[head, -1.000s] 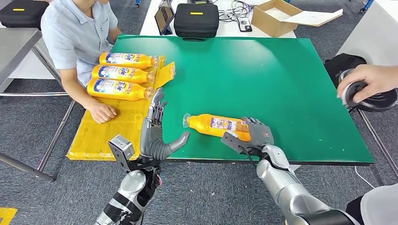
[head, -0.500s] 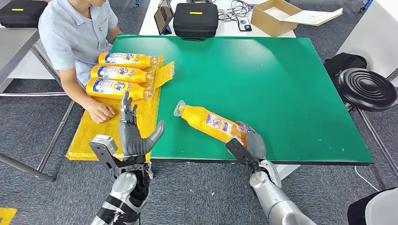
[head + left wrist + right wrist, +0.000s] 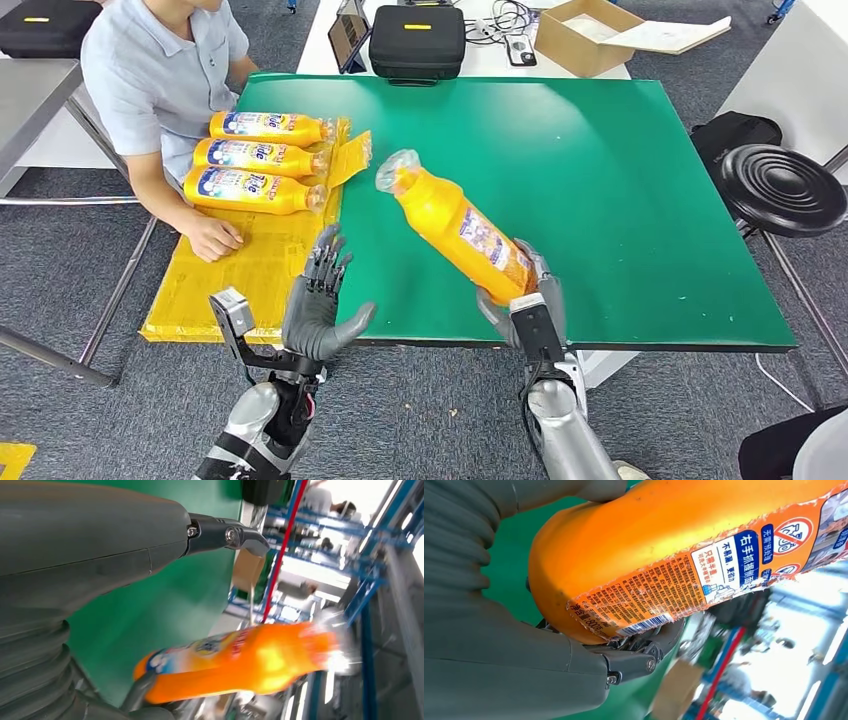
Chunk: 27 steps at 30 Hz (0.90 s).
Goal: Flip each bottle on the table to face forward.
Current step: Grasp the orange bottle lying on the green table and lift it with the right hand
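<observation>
We are holding the orange bottle (image 3: 458, 230) by its base in our right hand (image 3: 525, 300), fingers clamped around the lower end, with the bottle lifted off the green table (image 3: 620, 180) and slanting up and away so its cap end is pointing toward the far left. In the right wrist view the printed back label with its barcode is facing the camera, so we are judging the flip as under way and not finished. Our left hand (image 3: 318, 305) is waiting near the table's front edge, fingers apart and holding nothing, just beside the bottle's path. To do this step well, we are thinking the wrist should roll the bottle until the front label is showing, with the grip staying firm on the smooth base, and the left hand ready to steady the neck before we are setting it down. 3 more bottles (image 3: 262, 160) are lying side by side on yellow cardboard (image 3: 240, 280) at the table's left, where a seated person (image 3: 160, 80) is resting a hand. Beyond the table are a black case (image 3: 417, 40) and a cardboard box (image 3: 590, 35); a black stool (image 3: 785, 190) is standing to the right on grey carpet.
</observation>
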### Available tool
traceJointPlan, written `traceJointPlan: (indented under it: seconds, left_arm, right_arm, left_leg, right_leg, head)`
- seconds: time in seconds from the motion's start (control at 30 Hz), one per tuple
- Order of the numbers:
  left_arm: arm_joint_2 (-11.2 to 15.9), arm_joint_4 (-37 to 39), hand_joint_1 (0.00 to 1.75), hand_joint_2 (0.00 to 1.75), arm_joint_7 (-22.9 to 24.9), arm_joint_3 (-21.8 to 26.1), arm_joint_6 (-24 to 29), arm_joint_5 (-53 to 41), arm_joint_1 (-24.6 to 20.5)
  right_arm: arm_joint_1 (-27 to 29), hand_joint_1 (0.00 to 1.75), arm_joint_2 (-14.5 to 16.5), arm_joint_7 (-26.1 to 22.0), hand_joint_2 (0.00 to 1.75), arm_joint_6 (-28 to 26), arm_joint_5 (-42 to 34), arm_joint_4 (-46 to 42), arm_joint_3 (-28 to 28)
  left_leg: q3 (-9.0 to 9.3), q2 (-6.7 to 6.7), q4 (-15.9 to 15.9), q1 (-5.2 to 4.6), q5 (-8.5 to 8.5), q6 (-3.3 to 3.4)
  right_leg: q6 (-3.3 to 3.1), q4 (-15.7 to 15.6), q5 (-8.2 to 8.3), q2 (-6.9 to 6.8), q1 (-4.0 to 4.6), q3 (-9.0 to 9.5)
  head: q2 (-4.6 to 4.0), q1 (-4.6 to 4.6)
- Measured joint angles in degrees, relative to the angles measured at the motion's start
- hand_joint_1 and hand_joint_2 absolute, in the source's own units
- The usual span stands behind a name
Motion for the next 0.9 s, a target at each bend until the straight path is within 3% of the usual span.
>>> traceJointPlan:
  seconds: [0.37,0.9]
  left_arm:
    - [1.1,1.1,0.0,1.75,-0.2,-2.1,-2.5,-4.7,0.0]
    - [0.8,2.6,0.0,1.75,-1.8,-2.5,-3.0,-3.6,-1.7]
  right_arm:
    - [0.8,1.71,0.7,0.0,1.75,6.5,3.3,-3.3,8.5]
    - [-2.0,1.68,2.5,0.0,1.75,8.5,3.2,1.2,21.4]
  left_leg:
    - [-0.01,0.0,0.0,0.02,0.01,-0.01]
    - [-0.01,0.0,0.0,0.02,0.01,-0.01]
  right_leg:
    - [0.0,0.0,0.0,0.0,0.0,0.0]
    - [0.0,0.0,0.0,0.0,0.01,-0.03]
  head:
    - [0.0,0.01]
    - [0.0,0.01]
